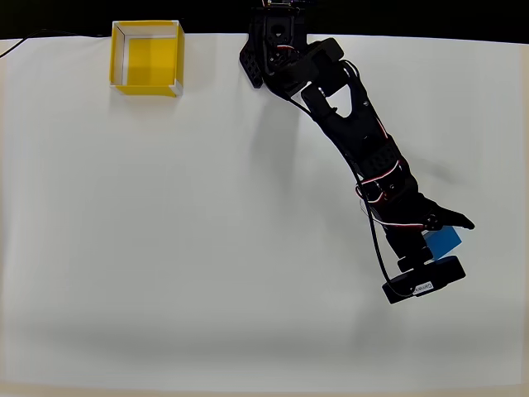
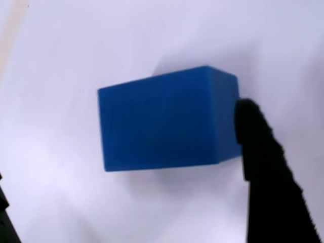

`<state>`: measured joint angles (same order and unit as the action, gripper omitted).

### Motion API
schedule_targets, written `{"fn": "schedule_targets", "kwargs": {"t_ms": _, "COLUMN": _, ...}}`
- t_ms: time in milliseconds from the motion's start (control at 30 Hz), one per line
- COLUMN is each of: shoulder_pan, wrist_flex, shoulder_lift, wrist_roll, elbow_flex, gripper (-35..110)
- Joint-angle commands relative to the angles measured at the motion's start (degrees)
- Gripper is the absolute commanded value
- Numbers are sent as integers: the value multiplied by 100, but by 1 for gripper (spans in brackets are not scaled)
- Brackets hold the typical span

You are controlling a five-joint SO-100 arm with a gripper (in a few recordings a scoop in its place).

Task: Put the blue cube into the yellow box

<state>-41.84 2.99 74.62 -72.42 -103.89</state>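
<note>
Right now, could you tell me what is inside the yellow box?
In the overhead view the yellow box holds nothing on the floor that shows, though its walls hide a thin strip along the edges. The blue cube lies far off on the table, by the gripper.

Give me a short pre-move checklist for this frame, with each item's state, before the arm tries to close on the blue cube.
1. Blue cube between the fingers: cannot tell; one finger sits at its right face, the other finger's tip is out of frame.
2. Gripper over the cube in the overhead view: ok.
3. Cube resting flat on the table: ok.
4. Cube gripped: not ok, not yet shown clamped.
5. Yellow box open: ok.
6. Table between cube and box free of obstacles: ok.
</note>
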Motion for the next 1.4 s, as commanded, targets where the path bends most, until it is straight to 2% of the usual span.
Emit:
{"fn": "schedule_targets", "kwargs": {"t_ms": 0, "shoulder_pan": -149, "wrist_flex": 246, "shoulder_lift": 193, "wrist_roll": -53, "elbow_flex": 800, "gripper": 54}}
{"fn": "schedule_targets", "kwargs": {"t_ms": 267, "shoulder_pan": -70, "wrist_flex": 369, "shoulder_lift": -62, "wrist_roll": -431, "elbow_flex": 844, "gripper": 53}}
{"fn": "schedule_targets", "kwargs": {"t_ms": 967, "shoulder_pan": -53, "wrist_flex": 316, "shoulder_lift": -1037, "wrist_roll": -448, "elbow_flex": 1591, "gripper": 51}}
{"fn": "schedule_targets", "kwargs": {"t_ms": 1367, "shoulder_pan": -114, "wrist_flex": 220, "shoulder_lift": -1336, "wrist_roll": -422, "elbow_flex": 1890, "gripper": 39}}
